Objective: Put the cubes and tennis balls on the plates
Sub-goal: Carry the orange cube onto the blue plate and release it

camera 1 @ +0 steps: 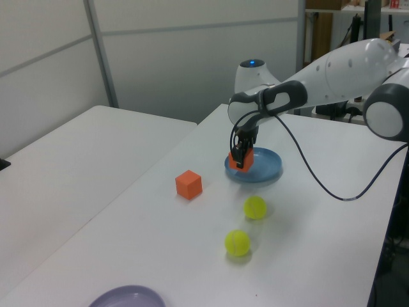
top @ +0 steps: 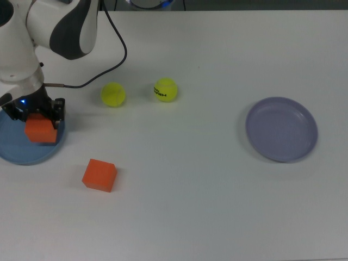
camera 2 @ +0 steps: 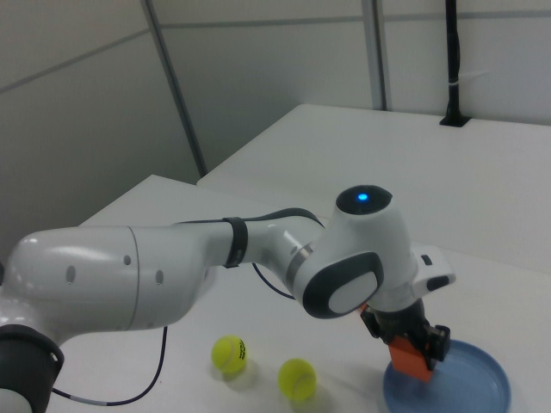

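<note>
1. Orange-red, the held cube (top: pixel 40 131) sits between the fingers of the gripper (top: pixel 35 116), which are clamped on its sides.
2. This cube hangs right over the blue plate (top: pixel 22 155), low and close to it. I cannot tell if it touches the plate yet.
3. I think the next move is just to let go, since the plate is straight below the cube.
4. There are two cubes. The other cube (top: pixel 99 175) lies on the table (top: pixel 206 206), near the blue plate, on the top view's right of it.
5. There are two balls. One plain ball (top: pixel 113 94) and one ball with letters (top: pixel 166 89) lie near each other on the table.
6. There are two plates. The purple plate (top: pixel 281 129) is well apart from the rest, with nothing on it.
</note>
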